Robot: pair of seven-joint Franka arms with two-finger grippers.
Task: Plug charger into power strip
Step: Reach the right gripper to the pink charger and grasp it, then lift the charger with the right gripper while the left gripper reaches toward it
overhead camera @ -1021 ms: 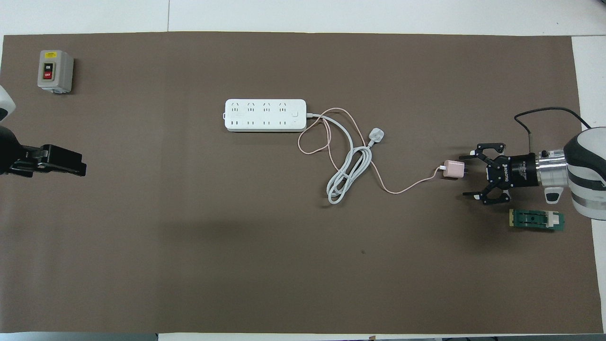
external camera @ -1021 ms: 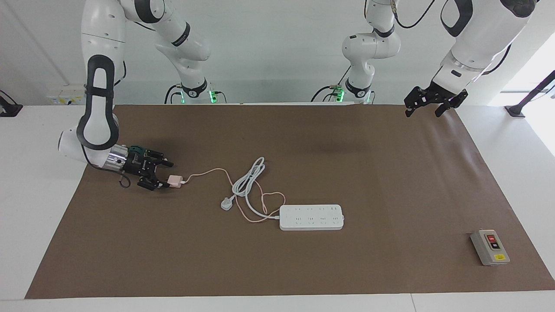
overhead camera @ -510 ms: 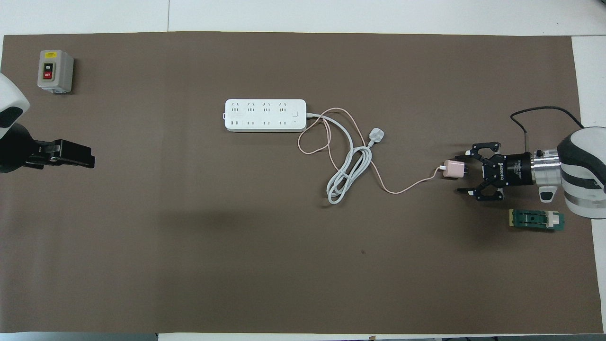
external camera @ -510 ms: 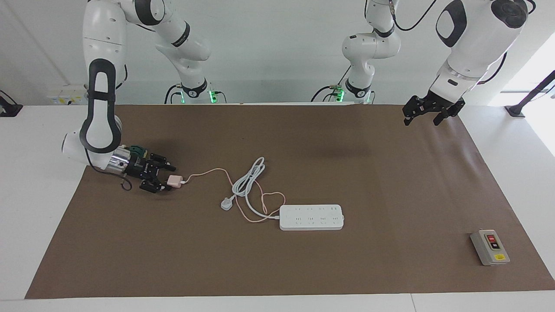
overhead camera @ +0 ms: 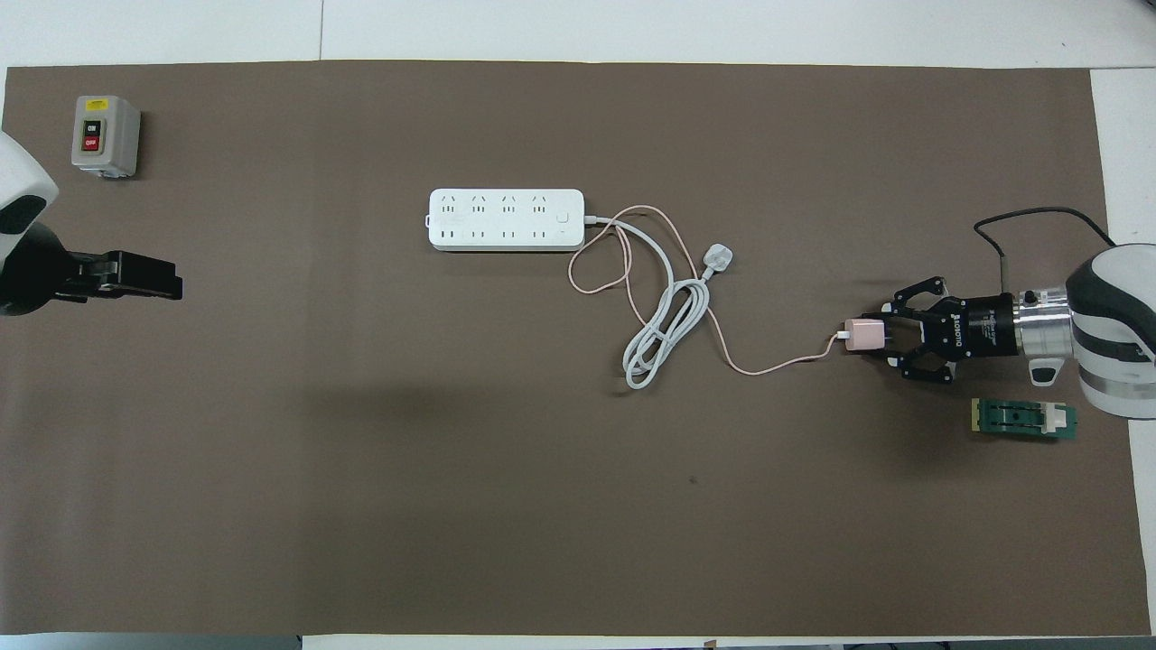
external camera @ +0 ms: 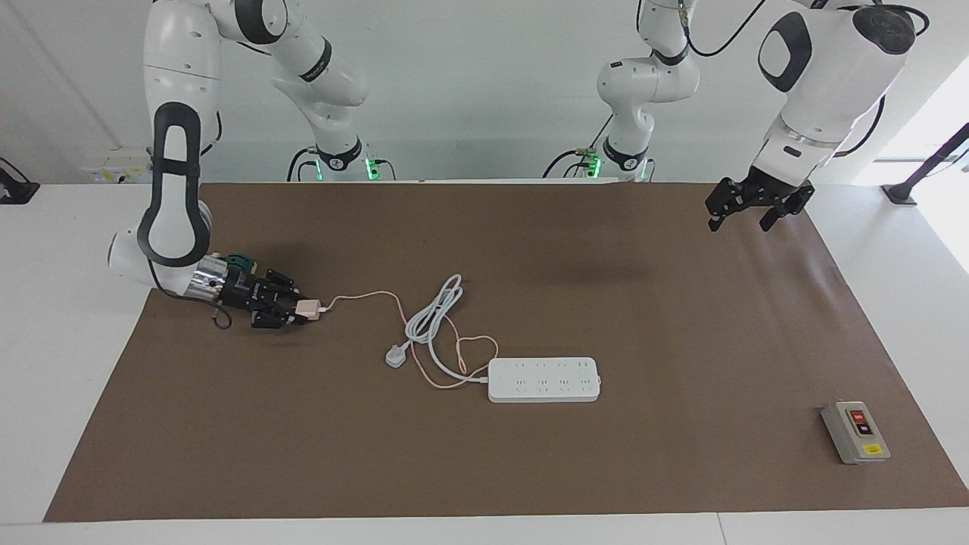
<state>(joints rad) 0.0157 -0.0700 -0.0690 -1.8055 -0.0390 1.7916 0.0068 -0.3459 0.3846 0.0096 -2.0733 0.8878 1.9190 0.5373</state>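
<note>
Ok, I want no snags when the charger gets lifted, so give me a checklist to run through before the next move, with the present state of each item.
1. Right end effector shut on the charger: ok.
2. Charger off the mat: not ok, it sits low at the mat.
3. Pink cable free to follow: not ok, it loops across the white cord.
4. Power strip lying flat, sockets up: ok.
5. Left end effector open, waiting over the mat's edge, away from the strip: ok.
6. Prongs undamaged: cannot tell.
</note>
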